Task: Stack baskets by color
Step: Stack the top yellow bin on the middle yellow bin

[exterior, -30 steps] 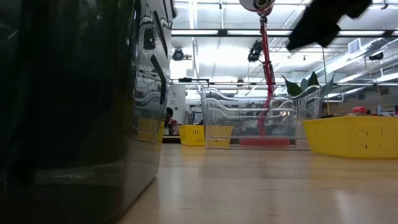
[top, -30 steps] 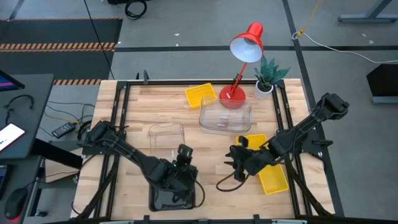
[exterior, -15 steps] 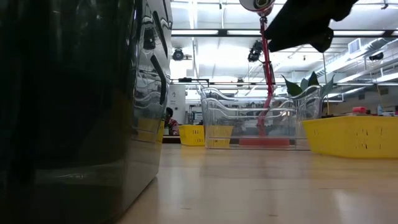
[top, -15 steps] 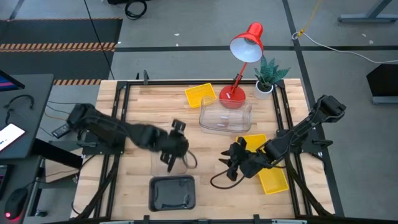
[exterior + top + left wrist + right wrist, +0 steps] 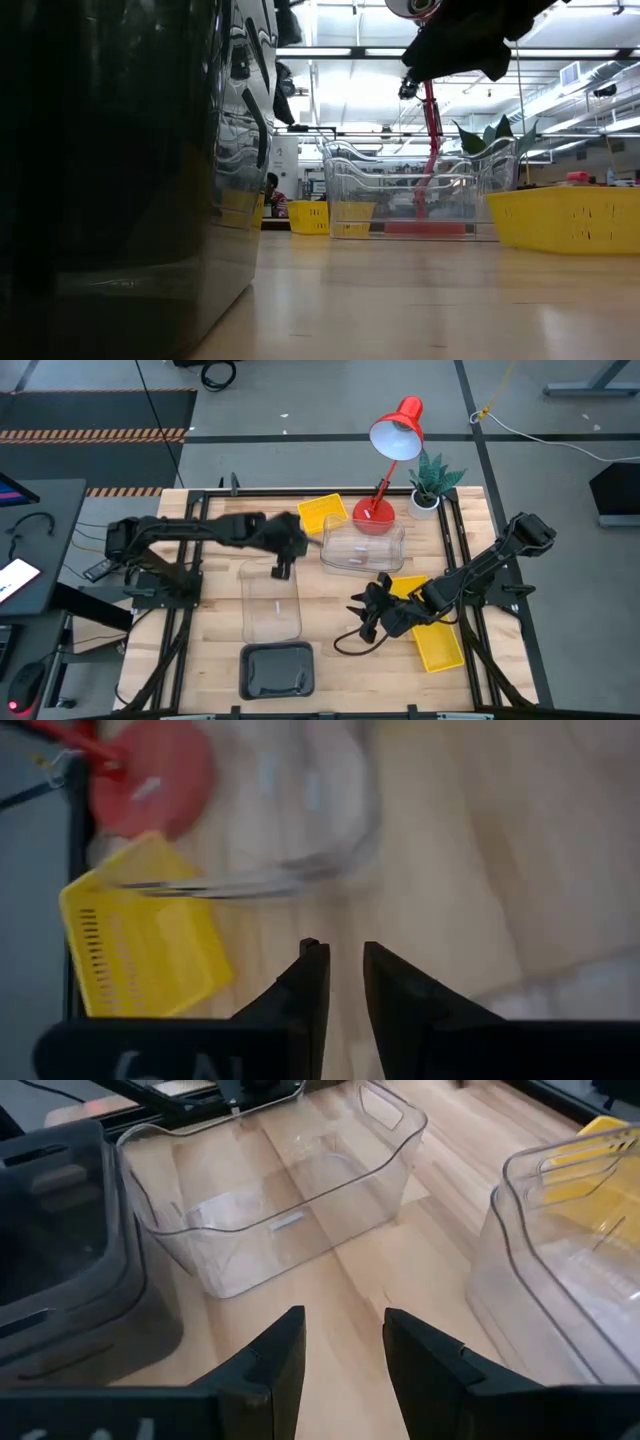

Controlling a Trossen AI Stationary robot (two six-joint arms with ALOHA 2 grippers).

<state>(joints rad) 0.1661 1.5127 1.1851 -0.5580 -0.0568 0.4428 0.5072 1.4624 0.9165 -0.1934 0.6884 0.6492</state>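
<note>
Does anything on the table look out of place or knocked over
Nothing is spilled or tipped. The red desk lamp and potted plant sit among the baskets at the table's far edge, and the lamp's base touches the clear basket. The far yellow basket sits slightly askew.

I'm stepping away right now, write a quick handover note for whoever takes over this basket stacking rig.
Left tool: empty, fingers nearly together, hovering near the far yellow basket, between it and the clear basket at table centre.
Right tool: open, empty, above bare wood facing that clear basket.
Baskets: dark grey basket at the near edge; another clear basket by the red lamp; yellow baskets on the right beside the right arm, apparently two, overlapping.
Done: from here I cannot tell how many greys are nested in that dark one.
Left: the two clear baskets stand apart, the far yellow is away from the others.
</note>
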